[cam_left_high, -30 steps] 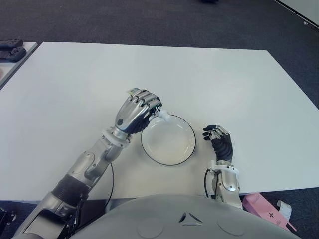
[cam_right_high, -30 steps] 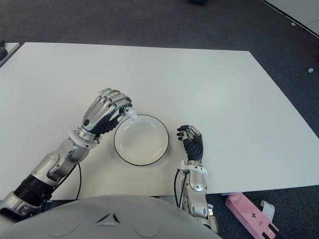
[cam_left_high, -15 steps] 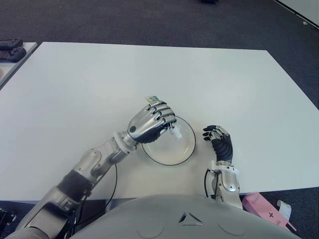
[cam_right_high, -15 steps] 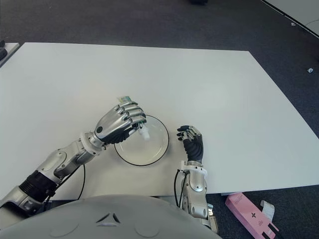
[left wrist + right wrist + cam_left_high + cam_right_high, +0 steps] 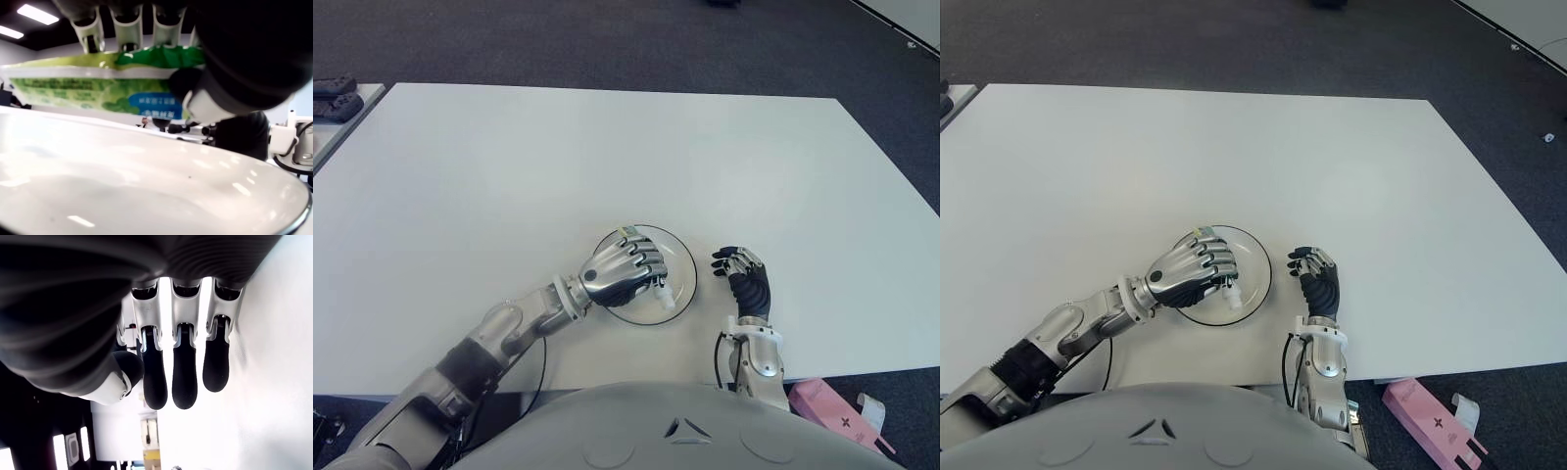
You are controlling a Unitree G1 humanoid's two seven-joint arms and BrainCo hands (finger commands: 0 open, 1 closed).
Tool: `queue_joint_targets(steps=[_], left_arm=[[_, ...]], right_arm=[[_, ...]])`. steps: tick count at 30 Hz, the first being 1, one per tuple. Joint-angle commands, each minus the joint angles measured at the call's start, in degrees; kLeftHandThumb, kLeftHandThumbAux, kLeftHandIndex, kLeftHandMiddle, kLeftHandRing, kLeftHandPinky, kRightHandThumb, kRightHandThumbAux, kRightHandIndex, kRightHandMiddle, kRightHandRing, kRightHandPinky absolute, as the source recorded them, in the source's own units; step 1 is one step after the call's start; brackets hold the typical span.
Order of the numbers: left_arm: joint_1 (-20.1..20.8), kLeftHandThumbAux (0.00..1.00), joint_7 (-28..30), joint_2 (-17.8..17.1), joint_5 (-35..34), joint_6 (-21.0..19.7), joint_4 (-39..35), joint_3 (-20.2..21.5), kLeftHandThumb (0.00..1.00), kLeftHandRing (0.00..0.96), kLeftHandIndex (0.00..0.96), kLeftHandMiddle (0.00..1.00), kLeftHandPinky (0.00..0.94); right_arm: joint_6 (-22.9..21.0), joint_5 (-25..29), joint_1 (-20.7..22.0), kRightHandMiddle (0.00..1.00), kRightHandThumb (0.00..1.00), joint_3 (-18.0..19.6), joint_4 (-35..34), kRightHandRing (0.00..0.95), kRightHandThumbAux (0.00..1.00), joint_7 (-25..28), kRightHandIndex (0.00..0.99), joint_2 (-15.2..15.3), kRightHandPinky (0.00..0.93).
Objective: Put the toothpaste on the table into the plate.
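My left hand (image 5: 625, 273) is curled around a green and white toothpaste tube (image 5: 98, 90), and it hovers low over the white plate (image 5: 680, 258) with the dark rim. The tube's white cap (image 5: 665, 299) pokes out below the fingers, above the plate's near edge. Its flat tail end (image 5: 627, 232) sticks out on the far side of the hand. In the left wrist view the tube lies just above the plate's inner surface (image 5: 122, 191). My right hand (image 5: 744, 279) shows to the right of the plate, with its fingers loosely bent and nothing in them.
The white table (image 5: 607, 147) stretches wide beyond the plate. A pink box (image 5: 827, 406) lies on the floor past the table's near right corner. Dark objects (image 5: 335, 96) sit on another surface at the far left.
My left hand has carried the toothpaste from the plate's left rim to over the plate and lowered it toward the near side. The right hand has not moved.
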State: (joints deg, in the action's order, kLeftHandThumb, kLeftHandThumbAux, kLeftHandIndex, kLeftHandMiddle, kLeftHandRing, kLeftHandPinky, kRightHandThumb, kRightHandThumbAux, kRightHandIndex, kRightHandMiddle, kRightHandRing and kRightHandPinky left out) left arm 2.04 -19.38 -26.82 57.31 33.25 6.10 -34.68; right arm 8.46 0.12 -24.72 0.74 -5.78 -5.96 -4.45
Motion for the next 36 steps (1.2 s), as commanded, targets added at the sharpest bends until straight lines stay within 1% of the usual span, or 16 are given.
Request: queue_joint_targets(steps=[1,7,13,19,20,21,24,25,26,27,28,29,32,34,36], left_arm=[[0.6,0.697,0.2,0.6,0.5,0.0,2.0,-0.7,0.728,0.897,0.444,0.866,0.895],[0.7,0.698,-2.7,1.1,3.1,-0.1,3.1,-1.4,0.725,0.898,0.444,0.872,0.894],[0.3,0.699,-5.0,1.6,2.7,0.3,3.8,-1.3,0.719,0.892,0.443,0.871,0.886],[-0.5,0.700,-3.5,1.8,0.4,0.0,2.4,-0.6,0.710,0.843,0.442,0.824,0.851],[-0.5,0.701,-3.7,1.9,0.2,0.1,2.5,-0.6,0.708,0.807,0.439,0.786,0.812],[-0.5,0.701,-4.1,2.0,-0.1,0.4,2.5,-0.5,0.707,0.795,0.438,0.773,0.798],[-0.2,0.703,-4.5,2.1,-0.6,1.0,2.7,-0.4,0.700,0.725,0.433,0.711,0.707],[0.1,0.704,-4.6,2.1,-0.9,1.3,3.0,-0.4,0.697,0.682,0.431,0.673,0.665],[0.3,0.705,-4.5,2.1,-1.2,1.6,3.3,-0.4,0.695,0.612,0.428,0.606,0.601],[0.4,0.688,-4.3,2.1,-1.4,1.8,3.5,-0.4,0.624,0.507,0.385,0.504,0.501],[0.5,0.665,-4.2,2.2,-1.5,2.0,3.6,-0.3,0.517,0.437,0.325,0.434,0.432],[0.5,0.650,-3.8,2.2,-1.8,2.1,3.7,-0.3,0.448,0.393,0.286,0.390,0.389],[0.6,0.636,-2.4,2.2,-2.6,2.3,3.8,-0.1,0.337,0.283,0.172,0.274,0.281],[0.5,0.630,-1.8,2.1,-2.9,2.2,3.7,0.0,0.309,0.241,0.132,0.233,0.238],[0.2,0.625,-0.1,1.9,-3.5,1.5,3.0,0.2,0.292,0.207,0.104,0.201,0.205]], right_arm=[[-1.1,-0.2,0.0,0.501,0.712,-0.2,1.1,0.517,0.727,-0.5,0.430,-0.7,0.517],[-0.8,0.2,0.0,0.501,0.712,-0.2,1.3,0.518,0.727,-0.2,0.430,-0.6,0.520],[-0.4,0.4,0.1,0.501,0.712,-0.2,1.6,0.518,0.728,0.1,0.430,-0.4,0.521],[-0.4,0.7,0.0,0.503,0.711,-0.1,1.6,0.517,0.728,0.3,0.430,-0.4,0.525],[-0.4,0.7,-0.1,0.502,0.711,-0.2,1.5,0.516,0.728,0.3,0.430,-0.4,0.522],[-0.5,0.6,-0.2,0.502,0.711,-0.3,1.2,0.515,0.728,0.3,0.430,-0.5,0.521],[-0.5,0.6,-0.3,0.500,0.711,-0.4,1.0,0.513,0.728,0.3,0.429,-0.6,0.517],[-0.5,0.6,-0.3,0.499,0.711,-0.3,1.0,0.512,0.728,0.3,0.429,-0.5,0.517],[-0.6,0.6,-0.3,0.499,0.711,-0.3,1.0,0.512,0.728,0.3,0.429,-0.5,0.516],[-0.6,0.5,-0.3,0.499,0.711,-0.3,1.0,0.511,0.727,0.3,0.429,-0.5,0.516],[-0.6,0.5,-0.3,0.499,0.710,-0.3,1.0,0.511,0.727,0.3,0.429,-0.5,0.515],[-0.7,0.5,-0.3,0.499,0.710,-0.3,0.9,0.511,0.727,0.3,0.429,-0.5,0.515],[-0.9,0.4,-0.3,0.499,0.710,-0.4,0.8,0.511,0.727,0.1,0.429,-0.6,0.513],[-1.0,0.4,-0.3,0.499,0.710,-0.4,0.8,0.511,0.727,0.1,0.429,-0.6,0.512],[-1.2,0.4,-0.3,0.499,0.710,-0.4,0.6,0.511,0.727,0.0,0.429,-0.6,0.511]])
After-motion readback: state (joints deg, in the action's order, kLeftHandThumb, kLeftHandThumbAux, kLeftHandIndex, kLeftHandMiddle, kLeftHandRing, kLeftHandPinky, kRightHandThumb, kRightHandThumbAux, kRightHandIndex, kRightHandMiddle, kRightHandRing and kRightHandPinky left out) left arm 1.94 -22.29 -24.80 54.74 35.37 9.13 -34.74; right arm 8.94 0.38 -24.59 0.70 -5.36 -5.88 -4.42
